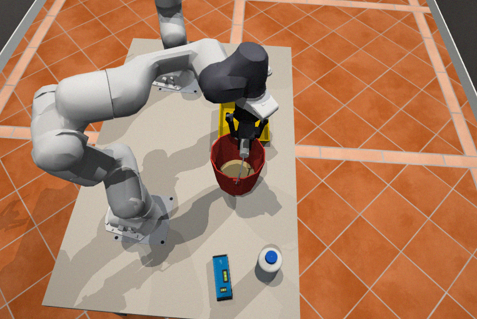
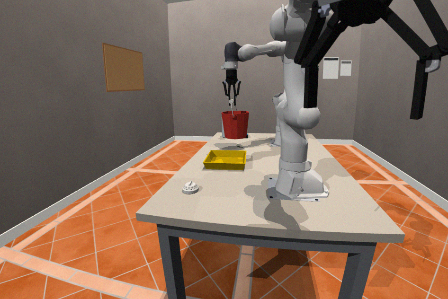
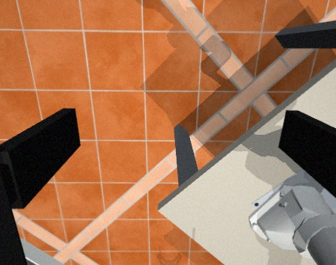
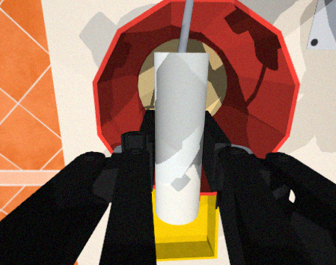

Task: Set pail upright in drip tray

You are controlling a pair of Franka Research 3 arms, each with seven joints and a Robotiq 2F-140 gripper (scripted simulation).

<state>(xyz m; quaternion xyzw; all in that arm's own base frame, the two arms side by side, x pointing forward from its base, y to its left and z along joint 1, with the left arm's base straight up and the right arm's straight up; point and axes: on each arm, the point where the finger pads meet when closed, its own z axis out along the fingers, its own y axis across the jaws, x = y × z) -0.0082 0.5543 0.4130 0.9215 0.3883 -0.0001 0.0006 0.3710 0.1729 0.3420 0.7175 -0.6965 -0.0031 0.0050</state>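
Above the table, pail: red, upright, aloft.
Right gripper: my fingers clamped on the pail's white grip.
Left gripper: fingers wide apart.
Drip tray: yellow, pail outside it.

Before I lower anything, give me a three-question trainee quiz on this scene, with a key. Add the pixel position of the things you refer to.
1. True or false: the pail (image 1: 235, 186) (image 2: 235, 125) (image 4: 268, 101) already stands in the tray (image 1: 264, 139) (image 2: 225, 166) (image 4: 185, 248).
2. Which gripper is shut on the pail's handle grip (image 1: 244, 147) (image 2: 231, 101) (image 4: 181, 123)? (a) left (b) right (c) neither
3. Fill in: the bottle (image 1: 270, 263) has a ____ cap.

Key: 1 false; 2 b; 3 blue.
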